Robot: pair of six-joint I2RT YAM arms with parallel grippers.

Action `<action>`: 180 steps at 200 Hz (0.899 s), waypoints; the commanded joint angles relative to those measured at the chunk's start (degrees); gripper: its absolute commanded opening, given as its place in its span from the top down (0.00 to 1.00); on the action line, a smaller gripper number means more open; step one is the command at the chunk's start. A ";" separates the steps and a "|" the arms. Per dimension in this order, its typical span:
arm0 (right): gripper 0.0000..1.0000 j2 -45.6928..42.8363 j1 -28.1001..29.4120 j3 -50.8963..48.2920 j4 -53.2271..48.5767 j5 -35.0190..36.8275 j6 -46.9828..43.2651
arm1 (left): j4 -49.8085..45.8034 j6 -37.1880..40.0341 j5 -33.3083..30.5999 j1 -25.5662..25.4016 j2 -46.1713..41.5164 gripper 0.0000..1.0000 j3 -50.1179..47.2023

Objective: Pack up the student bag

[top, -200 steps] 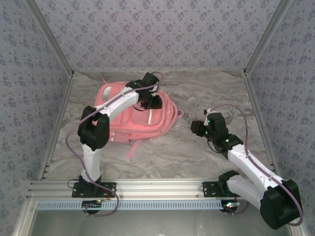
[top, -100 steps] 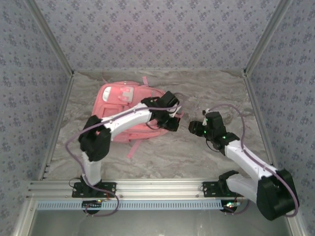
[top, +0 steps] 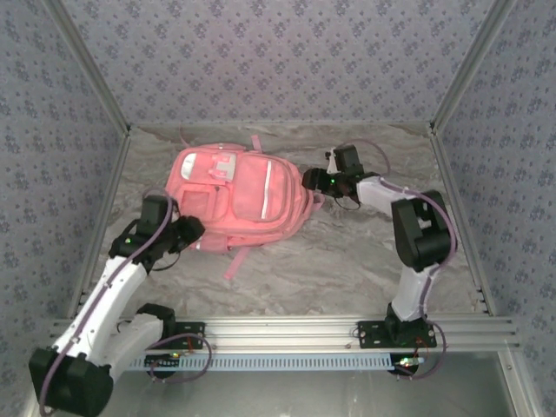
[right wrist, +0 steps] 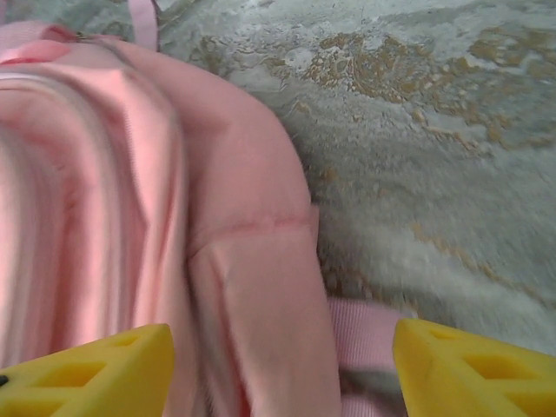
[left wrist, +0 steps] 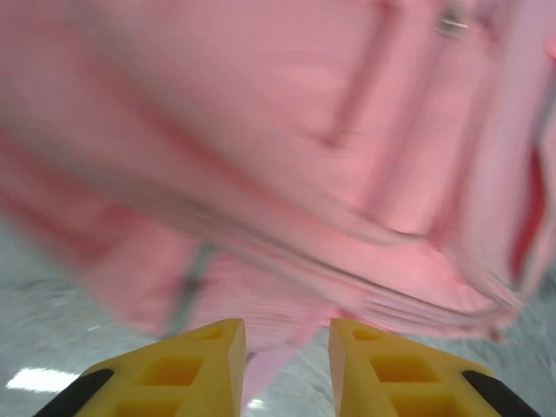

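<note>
The left gripper (top: 189,229) is moving quickly, well above the table, at the near-left edge of the student bag (top: 248,187). Its yellow fingers (left wrist: 200,369) are parted by a narrow gap, with nothing seen pinched between them. The pink bag is laid flat on the marbled table (top: 365,252), left of centre and toward the back, front pockets up, with one strap (top: 234,259) trailing toward the near rail. At the bag's right edge, the right gripper (top: 314,180) is poised with its fingers (right wrist: 91,373) spread wide over a corner of fabric and a strap end — empty. Trouble is most likely from the soft cloth: a fold or loose strap could be snagged by either jaw, so the whole bag is dragged or bunched rather than opened — or twisted, if pulled from both sides. Little room is left between the bag and the left and back walls. Open tabletop is available to its right and in front.
</note>
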 commanded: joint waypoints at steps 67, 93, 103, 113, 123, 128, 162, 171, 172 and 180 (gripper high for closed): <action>1.00 -6.66 1.02 -12.65 -1.42 4.78 -0.67 | 11.90 -3.36 -0.39 2.55 33.96 0.70 12.15; 1.00 -15.56 5.55 -24.10 1.64 4.84 1.17 | 11.75 -0.25 1.68 1.25 47.08 0.68 25.22; 1.00 -18.89 9.34 -27.94 2.61 4.91 1.60 | 10.04 1.59 3.47 0.38 51.96 0.66 31.23; 0.99 -21.73 15.84 -30.71 3.59 5.23 1.38 | 6.46 3.87 3.78 -0.46 55.99 0.64 37.78; 0.90 -23.76 21.90 -32.18 5.06 4.02 1.12 | 3.52 5.89 3.42 -0.58 58.01 0.61 42.74; 0.83 -24.44 25.01 -32.26 5.50 3.48 1.00 | 2.29 6.71 2.75 -0.23 58.10 0.60 44.59; 0.35 -33.58 31.46 -32.23 0.16 6.80 -1.06 | 1.38 7.10 -0.32 5.53 49.23 0.53 45.34; 0.33 -37.93 29.13 -33.86 0.12 7.80 -0.60 | 0.75 7.99 -1.02 6.23 46.73 0.52 45.08; 0.33 -38.63 28.84 -34.10 0.11 7.86 -0.51 | 0.66 8.17 -1.08 6.25 46.51 0.52 45.06; 0.32 -42.84 26.26 -35.35 -0.61 8.39 -0.08 | -0.30 9.48 -1.35 6.28 44.56 0.52 44.84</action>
